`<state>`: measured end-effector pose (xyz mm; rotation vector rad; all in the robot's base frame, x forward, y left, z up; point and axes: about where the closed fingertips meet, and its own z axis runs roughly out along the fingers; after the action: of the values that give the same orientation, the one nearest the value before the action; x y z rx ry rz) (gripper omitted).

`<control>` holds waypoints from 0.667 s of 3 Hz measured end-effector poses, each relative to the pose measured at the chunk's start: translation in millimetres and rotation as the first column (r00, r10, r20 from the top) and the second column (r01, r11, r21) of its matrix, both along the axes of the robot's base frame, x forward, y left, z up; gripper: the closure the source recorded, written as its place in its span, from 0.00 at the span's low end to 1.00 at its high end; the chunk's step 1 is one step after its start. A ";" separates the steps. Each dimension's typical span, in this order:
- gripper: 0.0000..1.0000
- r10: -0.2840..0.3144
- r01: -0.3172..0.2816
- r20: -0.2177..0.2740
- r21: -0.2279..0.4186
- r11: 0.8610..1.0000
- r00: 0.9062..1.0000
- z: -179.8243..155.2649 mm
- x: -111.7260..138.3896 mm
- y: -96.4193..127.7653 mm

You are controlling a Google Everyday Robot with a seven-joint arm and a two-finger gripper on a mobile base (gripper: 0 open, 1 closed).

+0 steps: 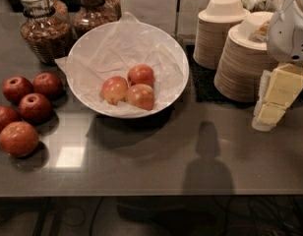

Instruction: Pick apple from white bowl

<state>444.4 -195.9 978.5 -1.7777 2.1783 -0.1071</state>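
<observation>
The apple [114, 90] lay in the white bowl [183, 68] at upper centre, nestled against two other apples [141, 74] on crinkled paper [117, 53]. The gripper [277, 97] hung at the right edge, well apart, seemingly before any approach; it was open.

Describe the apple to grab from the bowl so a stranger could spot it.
Find the big white bowl, well left of the claw at the right edge. Three apples lie inside. The apple is the leftmost one, pale yellow with a pink blush, lighter than its two redder neighbours.
</observation>
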 end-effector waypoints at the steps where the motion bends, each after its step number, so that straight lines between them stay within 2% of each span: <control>1: 0.00 0.004 -0.005 0.018 0.040 0.999 1.000 1.1 5.2 1.8; 2: 0.00 0.075 -0.081 0.059 0.113 0.990 0.995 -1.9 19.1 20.3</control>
<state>463.5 -175.6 976.7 -1.7723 2.0315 -0.0112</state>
